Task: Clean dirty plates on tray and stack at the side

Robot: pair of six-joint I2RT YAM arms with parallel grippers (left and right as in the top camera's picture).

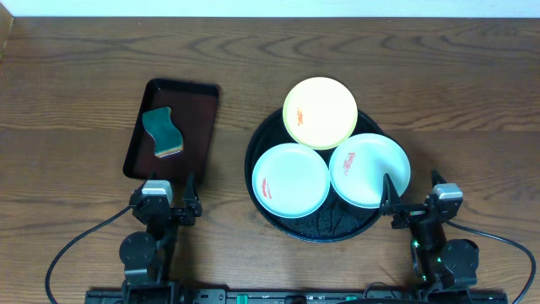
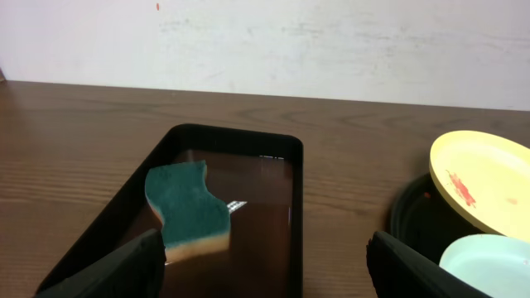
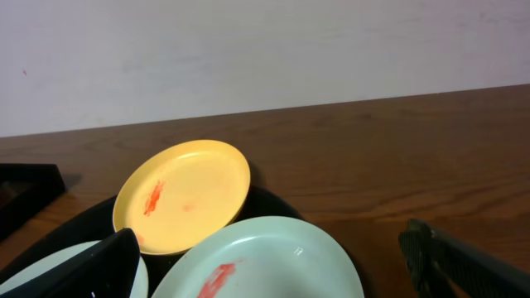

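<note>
Your left fingers and right fingers are both spread wide, holding nothing. The sponge lies straight up-frame from the left ones, long side pointing away. The dirty plates sit on the black tray, nearer the right fingers. Only the top view shows all three plates whole.

The setting is a robot test bench rather than a working kitchen. A bare wood-grain table stands against a plain, scuffed white wall, with one cabled arm at lower left and a second arm at lower right of the overhead frame. The kitchenware comprises smeared plates on a black tray and a sponge in a brown tray.
</note>
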